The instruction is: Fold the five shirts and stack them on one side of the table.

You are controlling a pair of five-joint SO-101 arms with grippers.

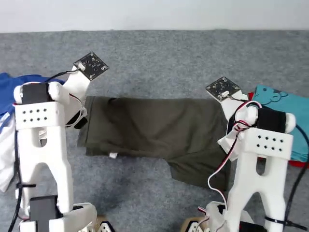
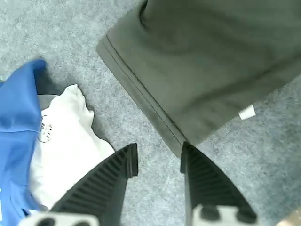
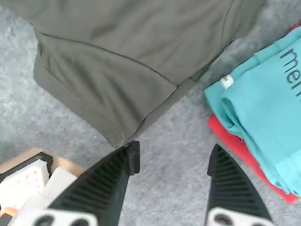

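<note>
1. The olive shirt (image 1: 145, 125) lies partly folded mid-table on the grey cover (image 1: 159, 58)
2. The left wrist view shows the left gripper (image 2: 158, 153), fingers narrowly parted, over bare cover just beside the shirt's hem corner
3. The right gripper (image 3: 175, 150), fingers spread wide, hangs over open cover between the olive shirt and a folded teal shirt (image 3: 263, 108) lying on a red shirt (image 3: 235, 141)
4. A blue shirt (image 1: 19, 84) and a white shirt (image 1: 6, 154) are cut off at the left edge
</note>
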